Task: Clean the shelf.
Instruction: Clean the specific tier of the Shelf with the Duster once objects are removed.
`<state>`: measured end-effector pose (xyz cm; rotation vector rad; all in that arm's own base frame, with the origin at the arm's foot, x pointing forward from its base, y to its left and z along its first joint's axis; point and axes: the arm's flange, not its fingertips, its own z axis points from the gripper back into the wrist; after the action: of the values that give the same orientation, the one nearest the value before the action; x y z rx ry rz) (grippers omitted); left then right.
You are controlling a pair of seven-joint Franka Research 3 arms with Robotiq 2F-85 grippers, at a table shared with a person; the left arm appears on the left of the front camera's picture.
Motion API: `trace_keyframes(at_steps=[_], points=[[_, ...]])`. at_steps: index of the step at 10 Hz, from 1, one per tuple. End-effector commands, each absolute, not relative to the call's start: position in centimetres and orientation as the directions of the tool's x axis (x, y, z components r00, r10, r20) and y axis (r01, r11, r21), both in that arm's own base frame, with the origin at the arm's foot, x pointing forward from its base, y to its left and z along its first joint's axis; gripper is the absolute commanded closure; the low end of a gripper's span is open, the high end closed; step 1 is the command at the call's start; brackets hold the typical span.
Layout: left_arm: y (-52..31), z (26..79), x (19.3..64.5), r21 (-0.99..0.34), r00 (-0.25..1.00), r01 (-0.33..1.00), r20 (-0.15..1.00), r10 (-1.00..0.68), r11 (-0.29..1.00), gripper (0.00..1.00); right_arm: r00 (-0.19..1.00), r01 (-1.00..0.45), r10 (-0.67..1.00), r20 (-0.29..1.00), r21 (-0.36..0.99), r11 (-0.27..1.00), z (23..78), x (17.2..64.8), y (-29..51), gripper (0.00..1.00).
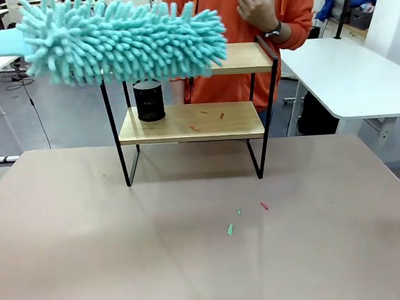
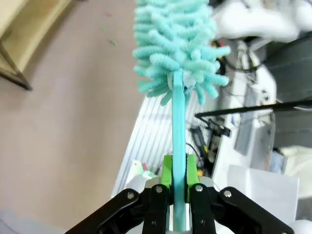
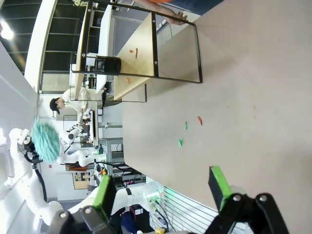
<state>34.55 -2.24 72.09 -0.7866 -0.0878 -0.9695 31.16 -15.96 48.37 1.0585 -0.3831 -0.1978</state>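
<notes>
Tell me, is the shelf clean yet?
Not yet. Done: the left gripper has the duster gripped and held up clear of the shelf. In hand: no board is getting dusted just now. Left: small scraps lie on the lower board near the cup, and more on the table.
</notes>
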Motion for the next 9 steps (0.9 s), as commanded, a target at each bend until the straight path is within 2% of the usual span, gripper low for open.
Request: trace_keyframes(at_steps=[1, 2, 3, 5, 6, 7, 8, 9], points=[[5.3, 72.0, 35.2, -0.585, 0.800, 0.600, 0.445, -0.404, 0.545, 0.88, 0.910, -0.055, -0.341, 0.237, 0.882, 0.469, 48.5, 31.5, -15.9, 0.00], [10.6, 70.2, 35.1, -0.635, 0.890, 0.439, 0.403, -0.212, 0.636, 0.88, 0.910, -0.055, -0.341, 0.237, 0.882, 0.469, 48.5, 31.5, -15.9, 0.00], [13.7, 68.1, 35.1, -0.678, 0.931, 0.310, 0.357, -0.070, 0.667, 0.88, 0.910, -0.055, -0.341, 0.237, 0.882, 0.469, 48.5, 31.5, -15.9, 0.00], [15.5, 64.2, 35.1, -0.679, 0.928, 0.074, 0.315, 0.199, 0.731, 0.88, 0.910, -0.055, -0.341, 0.237, 0.882, 0.469, 48.5, 31.5, -15.9, 0.00], [14.9, 61.7, 35.7, -0.629, 0.900, -0.035, 0.318, 0.298, 0.777, 0.88, 0.910, -0.055, -0.341, 0.237, 0.882, 0.469, 48.5, 31.5, -15.9, 0.00], [14.0, 59.8, 36.6, -0.615, 0.903, -0.054, 0.306, 0.301, 0.787, 0.88, 0.910, -0.055, -0.341, 0.237, 0.882, 0.469, 48.5, 31.5, -15.9, 0.00], [12.7, 58.5, 37.6, -0.570, 0.931, -0.035, 0.280, 0.234, 0.821, 0.88, 0.910, -0.055, -0.341, 0.237, 0.882, 0.469, 48.5, 31.5, -15.9, 0.00], [18.6, 61.1, 36.6, -0.633, 0.914, -0.011, 0.308, 0.264, 0.774, 0.88, 0.910, -0.055, -0.341, 0.237, 0.882, 0.469, 48.5, 31.5, -15.9, 0.00]])
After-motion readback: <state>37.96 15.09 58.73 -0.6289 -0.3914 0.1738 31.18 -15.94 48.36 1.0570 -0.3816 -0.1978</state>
